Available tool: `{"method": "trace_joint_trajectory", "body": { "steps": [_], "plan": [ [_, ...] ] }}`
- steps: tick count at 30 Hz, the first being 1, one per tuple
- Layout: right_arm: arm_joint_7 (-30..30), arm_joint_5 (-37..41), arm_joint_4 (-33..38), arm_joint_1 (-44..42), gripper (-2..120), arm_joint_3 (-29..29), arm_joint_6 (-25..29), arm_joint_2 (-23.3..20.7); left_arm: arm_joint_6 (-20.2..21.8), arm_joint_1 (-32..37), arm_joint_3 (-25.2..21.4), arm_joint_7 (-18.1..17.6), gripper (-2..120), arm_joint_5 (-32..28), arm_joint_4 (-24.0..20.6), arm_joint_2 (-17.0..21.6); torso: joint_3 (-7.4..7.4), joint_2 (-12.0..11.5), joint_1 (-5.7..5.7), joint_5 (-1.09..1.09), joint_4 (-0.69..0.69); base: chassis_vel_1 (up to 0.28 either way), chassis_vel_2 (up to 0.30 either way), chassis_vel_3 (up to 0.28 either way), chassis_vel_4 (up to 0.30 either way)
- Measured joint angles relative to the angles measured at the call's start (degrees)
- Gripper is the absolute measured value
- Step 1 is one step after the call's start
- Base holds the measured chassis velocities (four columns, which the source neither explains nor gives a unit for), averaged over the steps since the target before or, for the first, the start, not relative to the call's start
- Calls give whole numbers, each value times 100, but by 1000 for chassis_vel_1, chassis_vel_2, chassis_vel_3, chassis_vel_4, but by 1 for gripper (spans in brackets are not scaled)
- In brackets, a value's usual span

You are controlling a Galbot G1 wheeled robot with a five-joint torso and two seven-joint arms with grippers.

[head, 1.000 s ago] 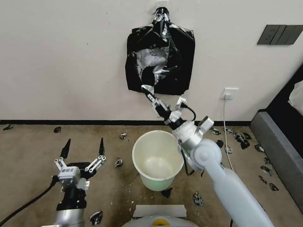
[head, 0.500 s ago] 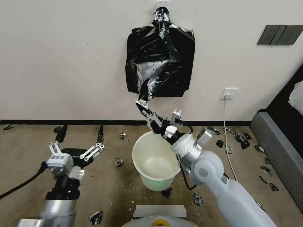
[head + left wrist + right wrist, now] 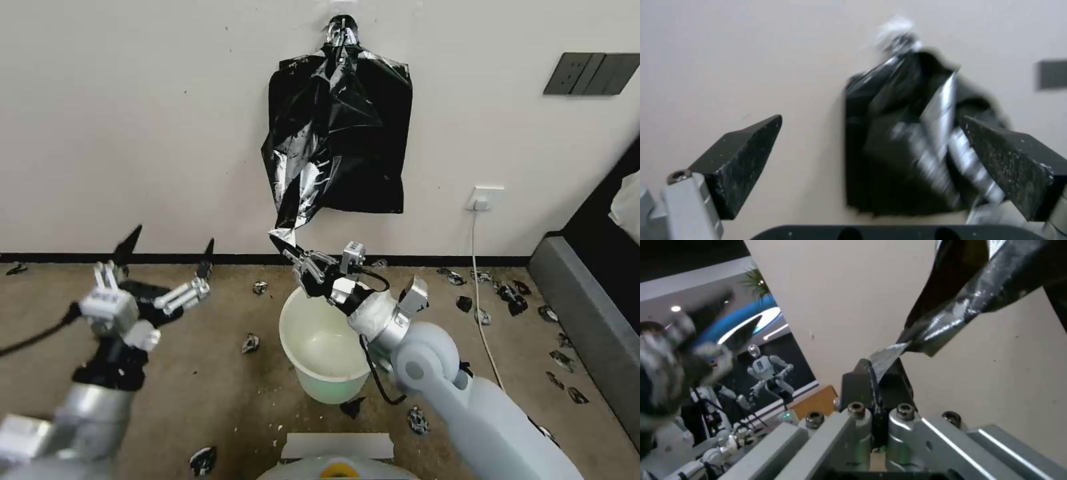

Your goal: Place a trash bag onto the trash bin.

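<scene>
The trash bag (image 3: 301,175), glossy black with silvery glints, hangs from the top of a stack of black bags (image 3: 377,153) taped to the wall. It is stretched down and to the left. My right gripper (image 3: 284,245) is shut on its lower corner, just above the far rim of the cream-white trash bin (image 3: 325,353), which stands open on the floor. In the right wrist view the jaws (image 3: 873,371) pinch the silvery corner of the bag (image 3: 960,310). My left gripper (image 3: 172,239) is open, raised left of the bin; its wrist view faces the black bags (image 3: 902,143) between its fingers (image 3: 746,146).
Small torn black scraps (image 3: 250,343) litter the brown floor around the bin and at the right. A wall socket (image 3: 485,198) with a white cable, a dark switch plate (image 3: 592,73) and a grey furniture edge (image 3: 587,320) are to the right. My base (image 3: 337,453) is below.
My right gripper has pulled the bag's corner a little further down and left, drawing the bag out. My left arm has risen and swung left.
</scene>
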Motion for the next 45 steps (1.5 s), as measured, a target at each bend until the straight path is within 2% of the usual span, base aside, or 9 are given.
{"method": "trace_joint_trajectory", "body": {
  "steps": [4, 6, 7, 10, 18, 20, 26, 34, 45],
  "plan": [
    [18, -54, -26, 11, 0, -3, 0, 16, 150, -729, 142, -69, 100, -805, 141, 939, -1, 0, 0, 4, -3, 0, 0, 0, 0],
    [38, -76, -45, 21, 0, 18, 0, 47, 185, -1656, 768, -107, 100, -1310, 528, 1734, 0, 0, 0, 2, -2, 0, 0, 0, 0],
    [38, -76, -45, 21, 0, 18, 0, 47, 185, -1656, 768, -107, 100, -1310, 528, 1734, 0, 0, 0, 2, -2, 0, 0, 0, 0],
    [90, -92, -70, 27, 0, 84, -3, 94, 241, -3140, 1906, -216, 100, -1458, 1039, 2266, 0, 0, 0, 2, -3, 0, 0, 0, 0],
    [96, -116, -167, 103, 0, 95, -12, 109, 494, -4768, 3635, -373, 100, -1330, 1566, 2472, 0, 0, 0, 2, -1, 0, 0, 0, 0],
    [97, -116, -171, 105, 0, 94, -12, 112, 511, -4842, 3708, -383, 100, -1322, 1587, 2473, 0, 0, 0, 2, -1, 0, 0, 0, 0],
    [77, -124, -248, 101, 0, 78, -14, 137, 778, -6392, 5281, -556, 100, -1068, 2184, 2305, 0, 0, 0, 3, -3, 0, 0, 0, 0],
    [62, -120, -253, 71, 0, 127, -13, 147, 787, -7001, 6014, -596, 100, -1005, 2454, 2084, 0, 0, 0, 3, -1, 0, 0, 0, 0],
    [50, -105, -246, 63, 0, 168, -8, 148, 783, -7272, 6275, -794, 62, -996, 2544, 1849, -1, 0, 0, 4, -1, 0, 0, 0, 0]
  ]
}}
